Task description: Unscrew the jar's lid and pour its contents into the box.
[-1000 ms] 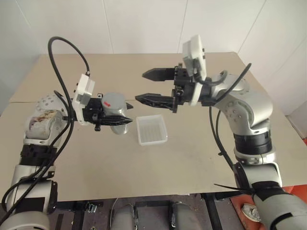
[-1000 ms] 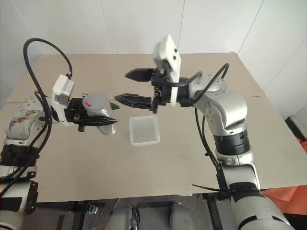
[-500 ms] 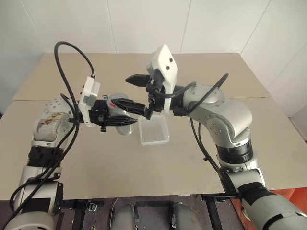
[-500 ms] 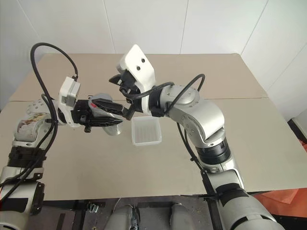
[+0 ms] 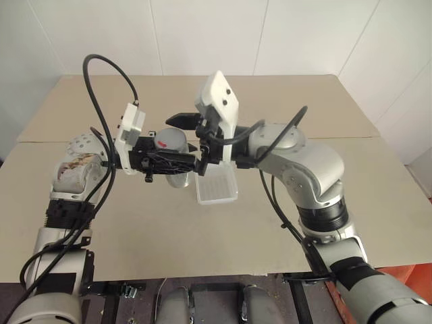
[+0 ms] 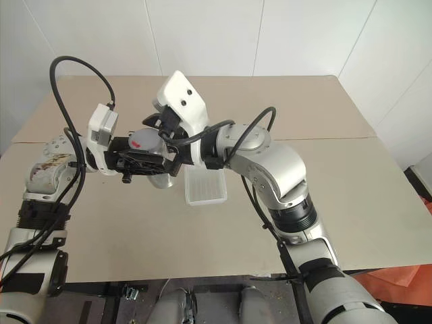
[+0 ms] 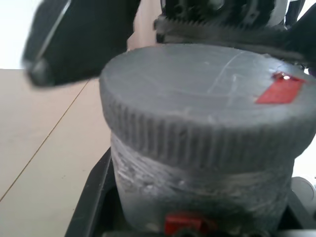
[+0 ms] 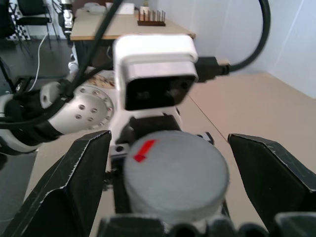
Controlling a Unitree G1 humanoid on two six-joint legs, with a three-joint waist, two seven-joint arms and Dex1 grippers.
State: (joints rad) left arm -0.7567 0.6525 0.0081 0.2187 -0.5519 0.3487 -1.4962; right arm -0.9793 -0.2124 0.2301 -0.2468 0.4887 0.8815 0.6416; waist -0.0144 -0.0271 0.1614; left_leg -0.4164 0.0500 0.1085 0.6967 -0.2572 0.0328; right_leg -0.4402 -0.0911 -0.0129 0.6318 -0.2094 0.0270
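Observation:
My left gripper (image 5: 177, 164) is shut on the body of the grey jar (image 7: 197, 192) and holds it above the table, pointing right. The ribbed grey lid (image 5: 170, 140) is on the jar and bears a red mark (image 8: 143, 149). From the other side, my right gripper (image 8: 170, 138) stands open with one black finger (image 8: 74, 182) on each side of the lid, apart from it. The translucent white box (image 5: 216, 183) lies on the table just right of the jar, below my right wrist. The contents are hidden inside the jar.
The tan table (image 5: 304, 223) has bare room to the right, at the front and at the back. Black cables loop over both arms near the jar.
My right gripper has swung left, from above the box to a place astride the jar's lid, still open. The left gripper has kept the jar about where it was.

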